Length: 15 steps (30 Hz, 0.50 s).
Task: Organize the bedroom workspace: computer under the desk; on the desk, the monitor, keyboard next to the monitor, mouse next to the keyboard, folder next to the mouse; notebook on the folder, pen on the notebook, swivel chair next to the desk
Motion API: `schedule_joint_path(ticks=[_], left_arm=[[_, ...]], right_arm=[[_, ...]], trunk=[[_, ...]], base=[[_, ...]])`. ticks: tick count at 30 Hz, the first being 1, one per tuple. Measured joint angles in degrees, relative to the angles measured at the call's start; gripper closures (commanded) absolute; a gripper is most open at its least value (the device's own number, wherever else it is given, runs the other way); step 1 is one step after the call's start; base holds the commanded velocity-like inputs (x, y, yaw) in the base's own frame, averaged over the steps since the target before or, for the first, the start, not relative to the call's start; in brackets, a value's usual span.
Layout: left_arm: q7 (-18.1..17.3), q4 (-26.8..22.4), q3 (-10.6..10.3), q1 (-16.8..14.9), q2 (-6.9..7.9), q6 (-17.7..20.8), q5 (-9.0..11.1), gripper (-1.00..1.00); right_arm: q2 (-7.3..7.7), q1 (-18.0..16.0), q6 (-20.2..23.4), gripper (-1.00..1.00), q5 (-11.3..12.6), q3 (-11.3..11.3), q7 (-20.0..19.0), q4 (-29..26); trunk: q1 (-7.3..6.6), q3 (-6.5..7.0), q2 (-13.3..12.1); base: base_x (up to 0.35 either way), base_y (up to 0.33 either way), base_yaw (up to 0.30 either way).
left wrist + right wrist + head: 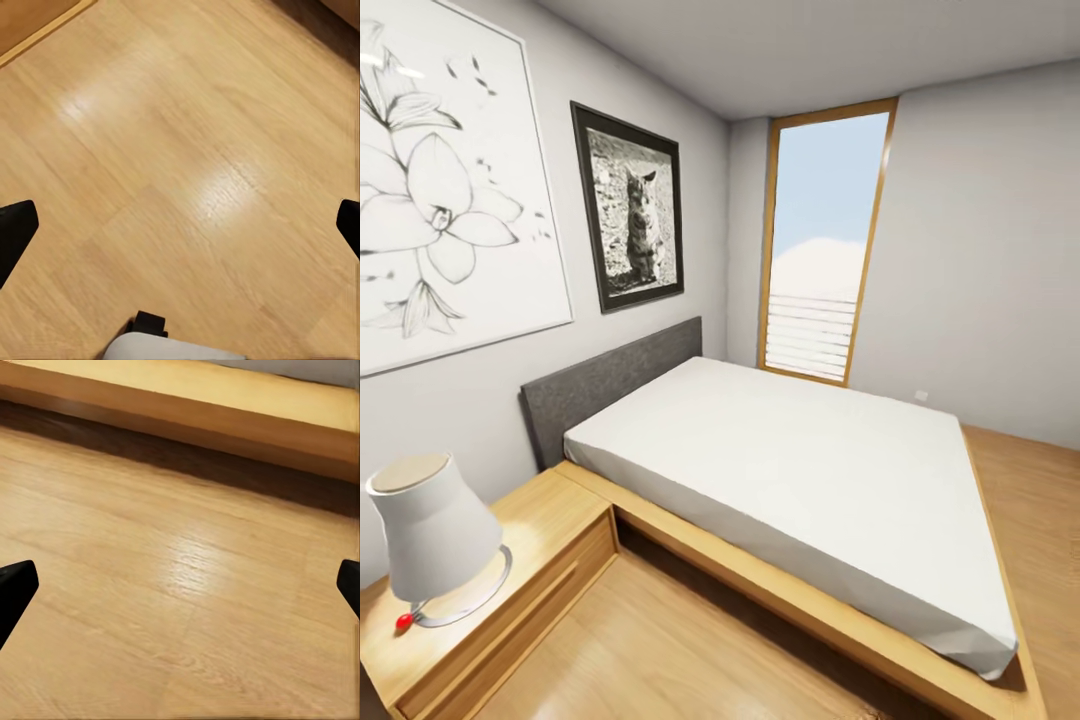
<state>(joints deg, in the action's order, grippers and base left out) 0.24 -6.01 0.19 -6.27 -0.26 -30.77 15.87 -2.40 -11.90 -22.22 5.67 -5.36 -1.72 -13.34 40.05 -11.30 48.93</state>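
1. At the far left of the head view, a large flower drawing (445, 180) in a pale frame hangs on the grey wall.
2. Below it, a white lamp (435, 540) with a tapered shade stands on a light wooden nightstand (550, 540); a small red ball sits by the lamp's ring base.
3. Further right on the same wall hangs a black-framed cat picture (628, 220), above a grey headboard (610, 385).
4. The bed (790, 480) has a white mattress on a low wooden frame. Its long axis runs from the headboard at the left wall towards the lower right of the view.
5. Beyond the bed, a tall narrow window (822, 250) with a wooden frame shows sky and pale slats.
6. A wooden floor (660, 650) lies in front of the bed and along its right side.
7. In the left wrist view, the left gripper (180, 225) hangs over bare floor boards, its two dark fingertips (15, 232) spread wide apart at the picture's edges, with nothing between them.
8. In the right wrist view, the right gripper (180, 585) is likewise spread wide over the floor, holding nothing, with the bed's wooden frame (195, 412) beyond it.
9. No desk or chair is in sight from here, so where they stand and which way they point cannot be told.
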Motion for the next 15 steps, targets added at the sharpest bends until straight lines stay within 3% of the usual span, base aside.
schedule_joint_path(ticks=[15], left_arm=[[0.0,0.01,0.0,0.02,0.0,0.0,0.0,-1.0]], right_arm=[[-0.02,0.0,0.0,-1.0,-0.09,0.0,-0.02,0.01]], trunk=[[0.0,-0.46,0.0]], base=[[0.0,0.0,-0.274]])
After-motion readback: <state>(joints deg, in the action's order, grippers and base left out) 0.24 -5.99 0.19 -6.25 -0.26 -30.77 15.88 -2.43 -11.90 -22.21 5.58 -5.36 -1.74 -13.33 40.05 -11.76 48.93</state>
